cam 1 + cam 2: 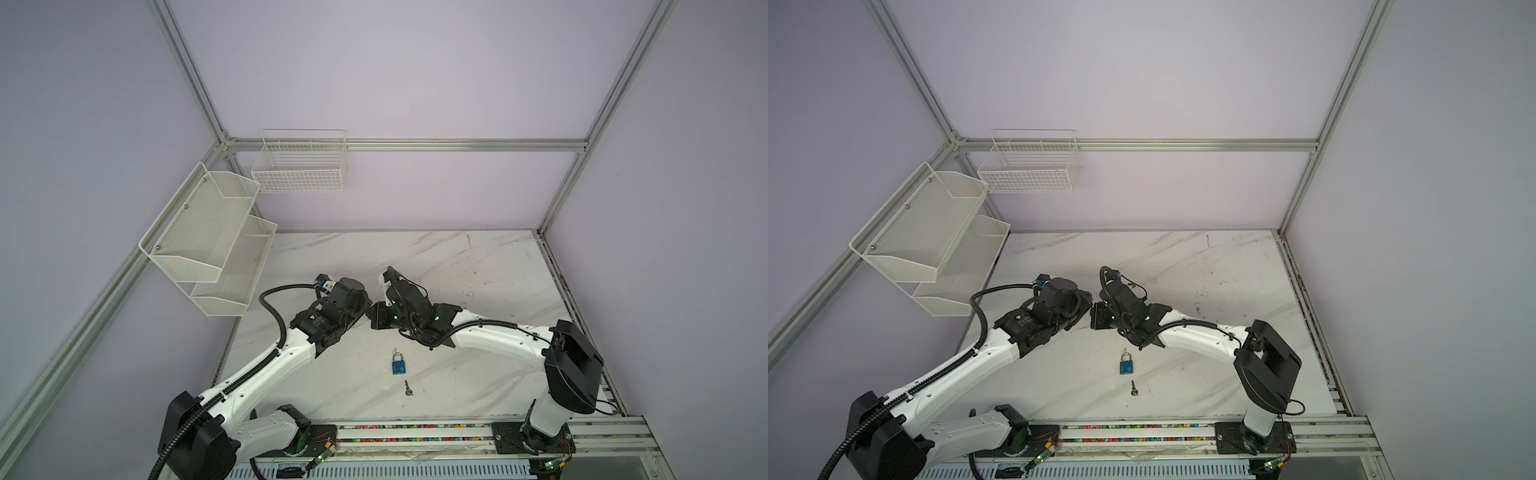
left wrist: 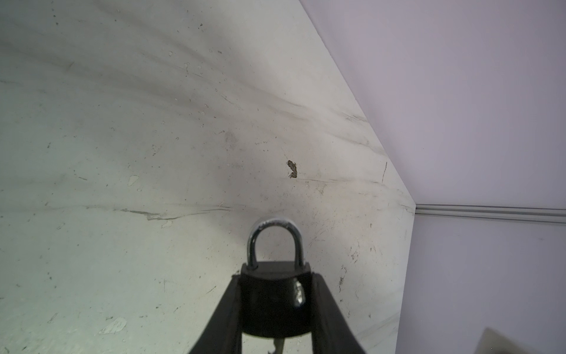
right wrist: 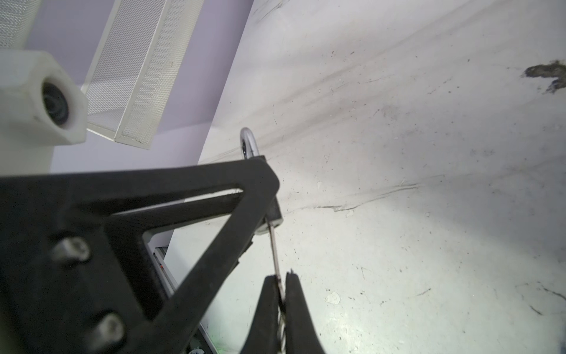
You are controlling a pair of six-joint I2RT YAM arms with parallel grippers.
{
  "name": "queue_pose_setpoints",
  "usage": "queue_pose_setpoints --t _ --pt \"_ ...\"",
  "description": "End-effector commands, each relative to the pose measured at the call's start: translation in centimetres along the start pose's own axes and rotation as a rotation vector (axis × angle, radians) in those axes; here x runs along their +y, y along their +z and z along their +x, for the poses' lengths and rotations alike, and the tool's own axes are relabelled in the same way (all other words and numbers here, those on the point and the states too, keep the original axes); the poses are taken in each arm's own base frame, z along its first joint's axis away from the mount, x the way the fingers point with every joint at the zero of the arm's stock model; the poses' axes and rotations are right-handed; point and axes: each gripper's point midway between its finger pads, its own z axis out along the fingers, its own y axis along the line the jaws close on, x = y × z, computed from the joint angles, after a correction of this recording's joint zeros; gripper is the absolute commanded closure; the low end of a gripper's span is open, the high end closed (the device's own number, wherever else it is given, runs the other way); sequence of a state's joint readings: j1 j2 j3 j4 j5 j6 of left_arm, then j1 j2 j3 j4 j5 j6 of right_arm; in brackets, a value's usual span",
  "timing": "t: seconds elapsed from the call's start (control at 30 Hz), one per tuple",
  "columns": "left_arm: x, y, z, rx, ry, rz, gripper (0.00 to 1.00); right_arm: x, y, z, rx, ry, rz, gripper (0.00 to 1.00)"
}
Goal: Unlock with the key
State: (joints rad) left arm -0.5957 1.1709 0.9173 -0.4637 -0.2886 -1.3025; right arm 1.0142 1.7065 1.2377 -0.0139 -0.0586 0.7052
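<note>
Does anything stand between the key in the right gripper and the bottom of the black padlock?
Nothing visible does. The key, pinched in the right gripper, runs bare to the underside of the black padlock, which is clamped in the left gripper.

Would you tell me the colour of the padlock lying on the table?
The padlock is blue, clearest in a top view.

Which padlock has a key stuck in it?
The black padlock, held by the left gripper; the right gripper pinches the key in its bottom. The blue padlock lies on the table, a second key loose beside it.
</note>
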Motion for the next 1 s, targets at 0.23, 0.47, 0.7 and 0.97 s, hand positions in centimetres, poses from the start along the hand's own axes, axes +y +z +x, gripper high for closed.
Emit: queue_pose_setpoints --t 0.23,0.47,0.7,0.97 --pt "-3.4 -0.8 1.3 0.055 0.002 0.109 0.99 2.0 0.2 -1.9 -0.065 -0.021 -0.043 1.0" --pt "-1.7 0.0 2.0 0.065 0.015 0.067 0.99 1.9 -0.2 -3.8 -0.121 -0.043 -0.007 1.0" --pt "-1.6 0.0 2.2 0.066 0.014 0.077 0.99 1.4 -1.4 -5.2 -0.188 -0.056 0.018 1.0" --pt "-2.7 -0.6 2.8 0.106 0.013 0.134 0.99 3.9 -1.6 -4.7 -0.145 0.001 -0.24 1.0"
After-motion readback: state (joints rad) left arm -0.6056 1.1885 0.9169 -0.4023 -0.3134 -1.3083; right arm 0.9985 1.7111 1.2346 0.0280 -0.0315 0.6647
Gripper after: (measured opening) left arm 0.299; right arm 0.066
